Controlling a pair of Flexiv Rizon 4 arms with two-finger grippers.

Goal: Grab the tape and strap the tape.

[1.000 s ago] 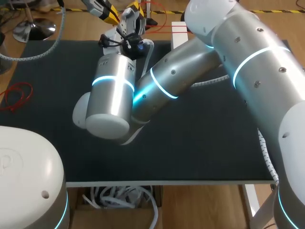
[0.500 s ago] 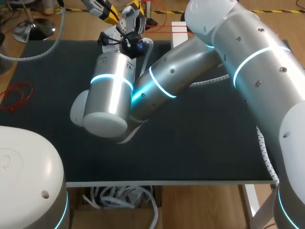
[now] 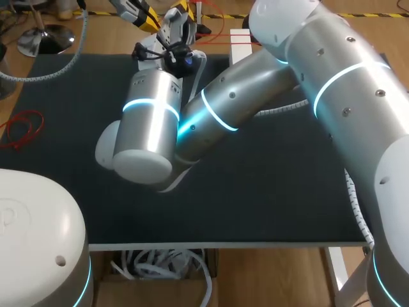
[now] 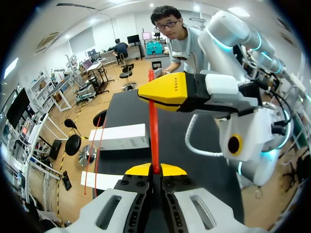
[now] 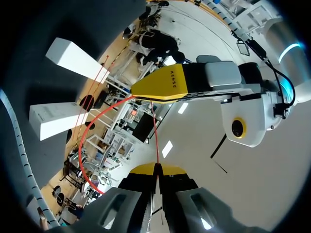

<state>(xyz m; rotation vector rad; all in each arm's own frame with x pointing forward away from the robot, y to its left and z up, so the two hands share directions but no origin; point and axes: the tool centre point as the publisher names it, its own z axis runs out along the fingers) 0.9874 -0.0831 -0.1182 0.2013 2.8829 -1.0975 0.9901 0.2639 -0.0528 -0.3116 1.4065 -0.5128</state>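
**Red tape held taut between two closed grippers**

Yellow tips of the left gripper are pressed together on one end of the tape, a narrow red band. It runs straight ahead from them to the right gripper. That gripper's tips are also clamped on the band from both sides, so the stretch between the two is straight and tight.

In the right wrist view the same stretch shows edge-on as a fine red line. A slack length of tape bows out beside it in a wide curve from the left gripper's tips.

In the head view both grippers are above the worktop's far edge, left of its middle, tips close together. The right arm comes in from the right edge and lies across the middle of the dark worktop. Its wrist is turned up toward the far edge. The left arm's white base sits at the near left corner.

Two white blocks lie at the far edge, one beside the other, with thin red strands crossing them. A loose tangle of red cord lies at the left edge, well apart from both grippers.
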